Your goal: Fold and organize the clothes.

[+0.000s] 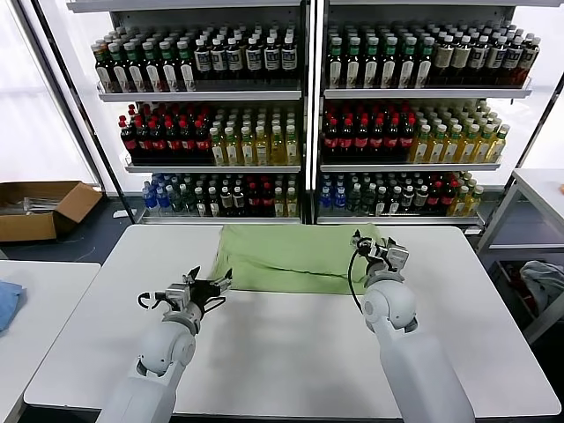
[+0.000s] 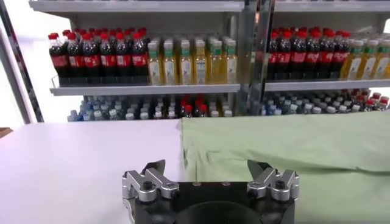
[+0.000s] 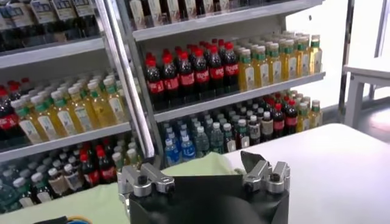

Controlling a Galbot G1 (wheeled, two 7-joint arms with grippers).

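Observation:
The clothes are one light green shirt point(image 1: 291, 257), lying folded and flat on the far middle of the white table point(image 1: 282, 352). My left gripper point(image 1: 216, 286) hovers just off the shirt's near left corner. It is open with nothing between its fingers. In the left wrist view the shirt point(image 2: 292, 152) spreads out ahead of the open left gripper point(image 2: 207, 167). My right gripper point(image 1: 368, 240) stands at the shirt's right edge, also open and empty. In the right wrist view the green shirt point(image 3: 195, 165) shows past the right gripper point(image 3: 192, 170). No print or collar shows.
Shelves of bottles point(image 1: 300, 115) stand right behind the table's far edge. A cardboard box point(image 1: 40, 210) sits on the floor at left. A blue cloth point(image 1: 7, 304) lies on the left side table, and a pale cloth bundle point(image 1: 542, 282) sits low at right under another table point(image 1: 542, 189).

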